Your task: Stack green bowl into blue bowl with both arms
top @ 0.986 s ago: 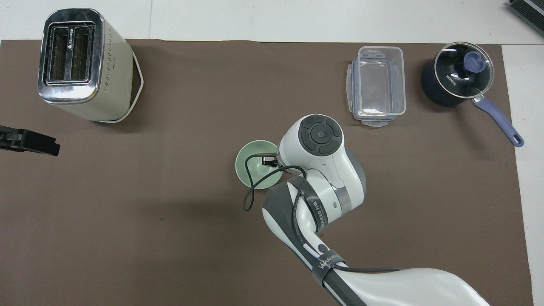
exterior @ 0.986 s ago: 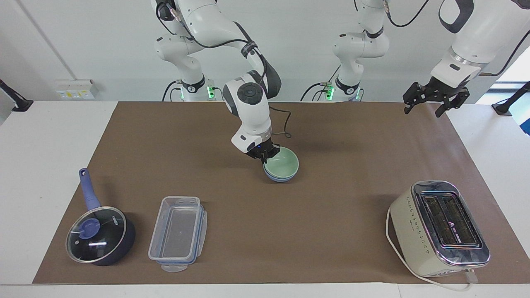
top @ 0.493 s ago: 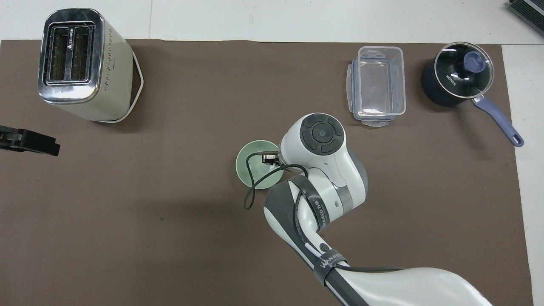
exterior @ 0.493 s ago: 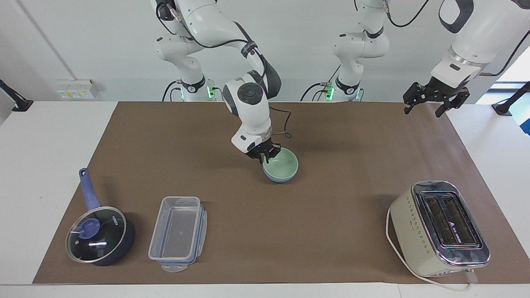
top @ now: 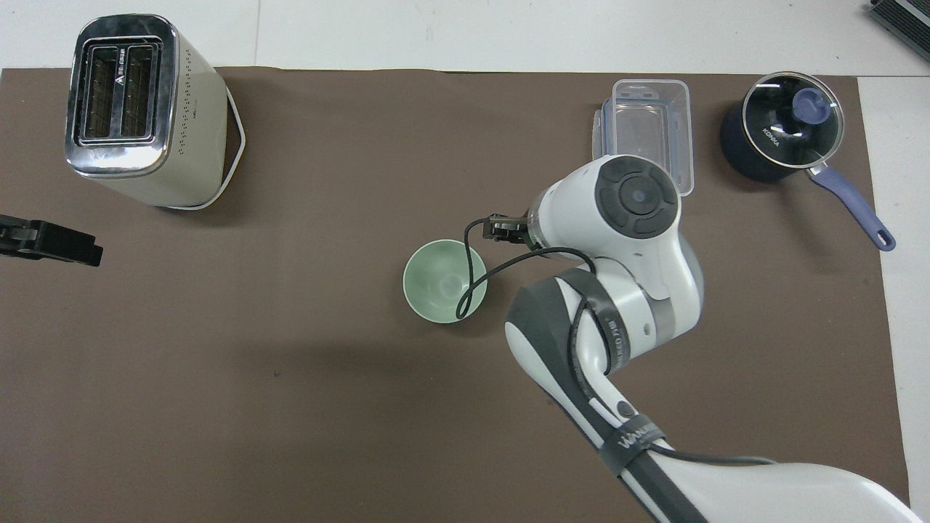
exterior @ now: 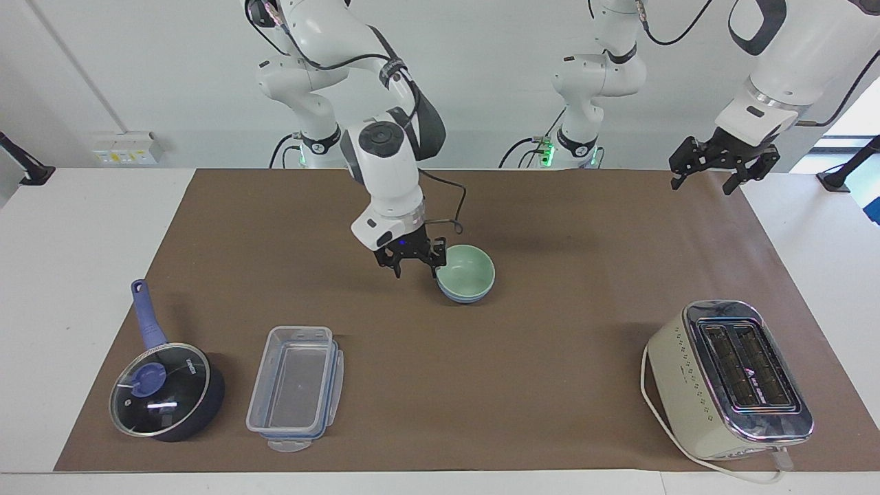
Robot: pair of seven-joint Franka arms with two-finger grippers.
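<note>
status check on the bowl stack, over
Right gripper open, beside the stack, holding nothing. Left gripper open, waiting over its table end. Green bowl nested in blue bowl. Nothing in the way.

Facing camera high, opposite robots; overhead steep, forward; both share table.

Green bowl mid-mat, right tool beside it, toaster, saucepan

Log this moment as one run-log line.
stack: pale mint-green bowl nested in light periwinkle-blue bowl | right hand: open, beside the bowls, clear of them | left hand: open, waiting over the table's edge
</note>
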